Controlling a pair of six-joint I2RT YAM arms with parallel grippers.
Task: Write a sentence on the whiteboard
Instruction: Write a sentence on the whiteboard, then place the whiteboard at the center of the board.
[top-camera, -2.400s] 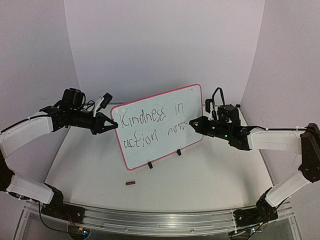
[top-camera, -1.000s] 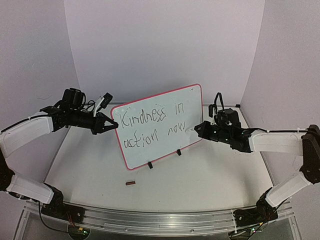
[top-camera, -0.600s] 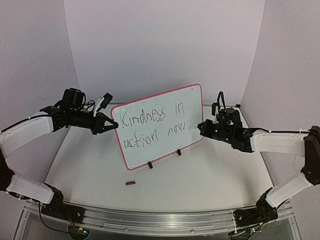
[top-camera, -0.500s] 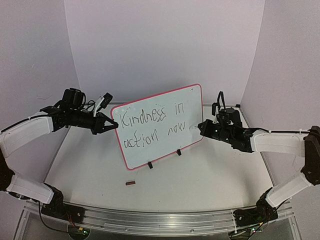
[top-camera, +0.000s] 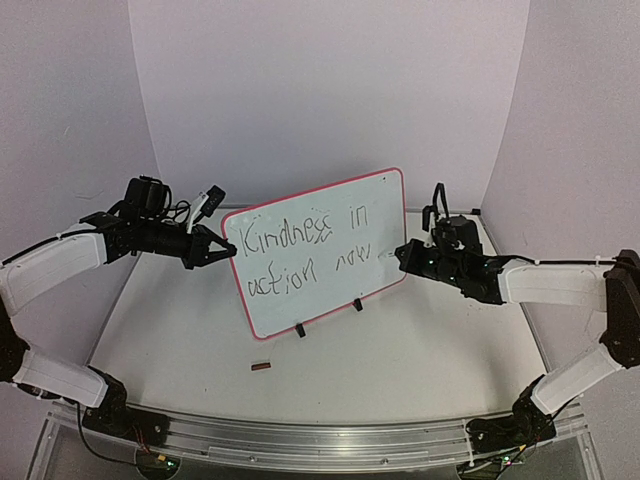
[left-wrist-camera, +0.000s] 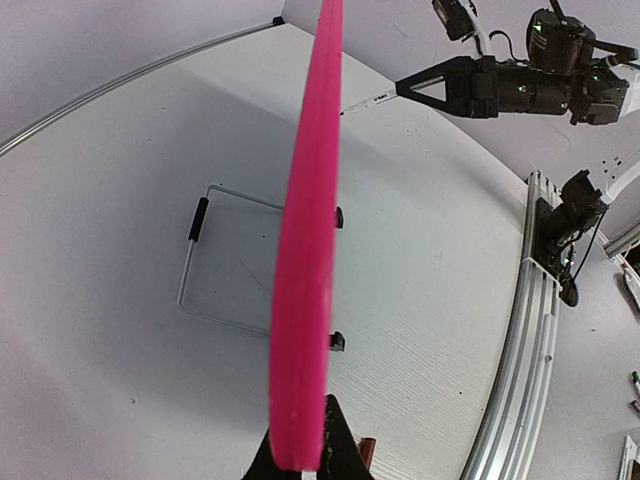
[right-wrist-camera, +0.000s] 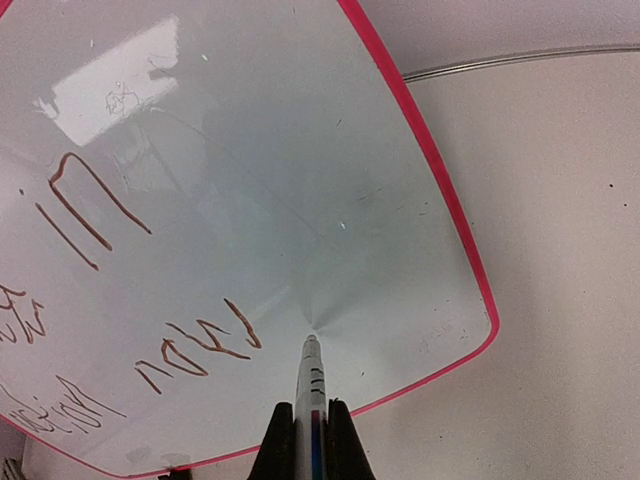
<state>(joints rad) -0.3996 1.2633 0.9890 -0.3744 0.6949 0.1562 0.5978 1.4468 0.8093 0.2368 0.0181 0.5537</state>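
The whiteboard stands tilted on two black clip feet, its red rim seen edge-on in the left wrist view. My left gripper is shut on the board's left edge. The sentence reads "Kindness in action now" in thin dark letters, and its last strokes show in the right wrist view. My right gripper is shut on a white marker. The marker's tip touches the board just right of the last word.
A small dark red cap lies on the table in front of the board. A wire-framed stand lies flat behind the board. White walls close in on three sides, and a metal rail runs along the near edge.
The right gripper and marker moved right along the second line, past the end of "now", then edged slightly back. The left arm stayed still.
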